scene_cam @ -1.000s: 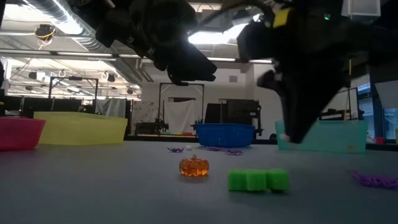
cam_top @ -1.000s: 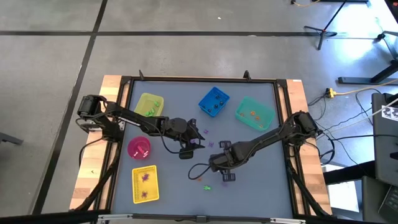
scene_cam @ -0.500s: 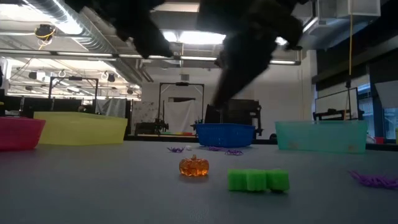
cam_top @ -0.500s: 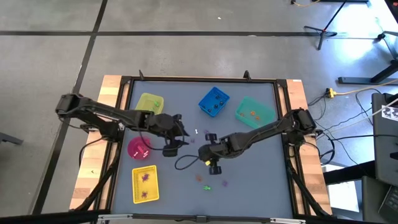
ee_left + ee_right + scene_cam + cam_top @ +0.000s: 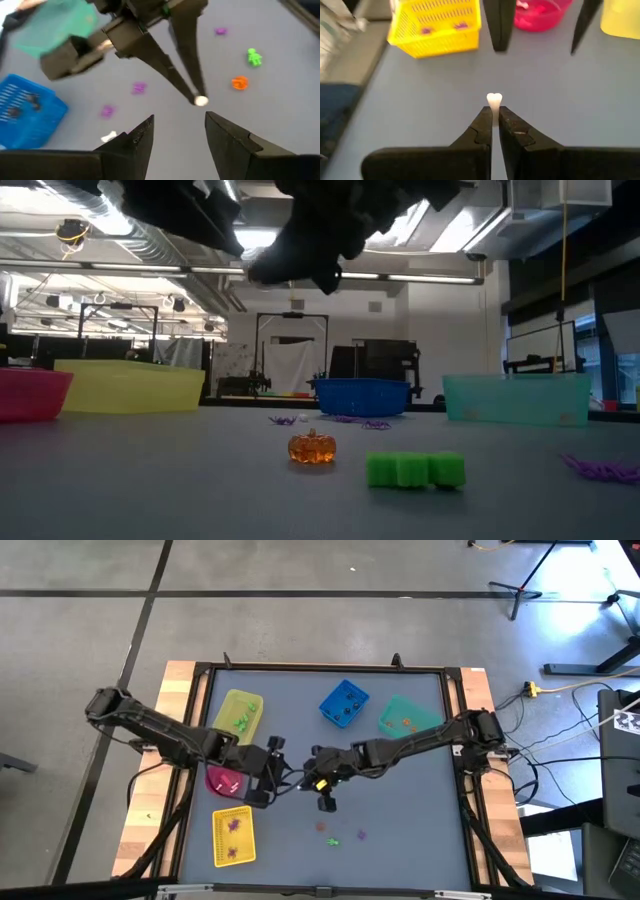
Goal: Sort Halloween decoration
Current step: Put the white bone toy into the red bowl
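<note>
Both arms swing toward the pink bowl

Right gripper (image 5: 495, 116) has shifted left, fingers clamped on a white trinket (image 5: 494, 99) above the tabletop (image 5: 400, 810). Left gripper (image 5: 179, 131), fingers spread, faces it beside the pink bowl (image 5: 222, 780). Several trinkets (image 5: 338, 834) lie loose below.

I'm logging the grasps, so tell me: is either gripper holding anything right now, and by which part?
The right gripper pinches a small white trinket by its lower end. The left gripper is open, empty.

Overhead, table-level and two wrist cameras, sharing the table (image 5: 400, 800).
</note>
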Robot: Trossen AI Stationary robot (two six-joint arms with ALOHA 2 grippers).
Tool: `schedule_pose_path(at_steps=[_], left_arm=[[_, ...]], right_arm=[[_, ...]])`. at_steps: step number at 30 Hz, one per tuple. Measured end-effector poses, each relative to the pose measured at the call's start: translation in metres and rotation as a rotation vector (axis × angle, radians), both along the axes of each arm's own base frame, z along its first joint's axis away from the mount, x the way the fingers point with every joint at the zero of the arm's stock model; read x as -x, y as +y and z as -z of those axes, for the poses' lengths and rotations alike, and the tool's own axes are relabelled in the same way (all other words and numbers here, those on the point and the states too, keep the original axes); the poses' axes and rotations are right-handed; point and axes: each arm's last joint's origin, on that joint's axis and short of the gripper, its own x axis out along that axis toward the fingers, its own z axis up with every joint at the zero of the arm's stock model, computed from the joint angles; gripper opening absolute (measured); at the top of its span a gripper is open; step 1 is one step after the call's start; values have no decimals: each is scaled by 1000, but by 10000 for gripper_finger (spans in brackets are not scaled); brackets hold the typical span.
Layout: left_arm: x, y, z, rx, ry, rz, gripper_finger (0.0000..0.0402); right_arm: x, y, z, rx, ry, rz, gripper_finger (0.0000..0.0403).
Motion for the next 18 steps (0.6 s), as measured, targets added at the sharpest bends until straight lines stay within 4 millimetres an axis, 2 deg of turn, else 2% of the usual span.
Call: schedule_pose_path(at_steps=[7, 18], left_arm=[[2, -8, 0, -43, -10, -3, 162], [2, -9, 0, -21, -8, 8, 161]], right_arm=[[-5, -3, -7, -111, -55, 49, 17], [-8, -3, -11, -122, -109, 55, 17]])
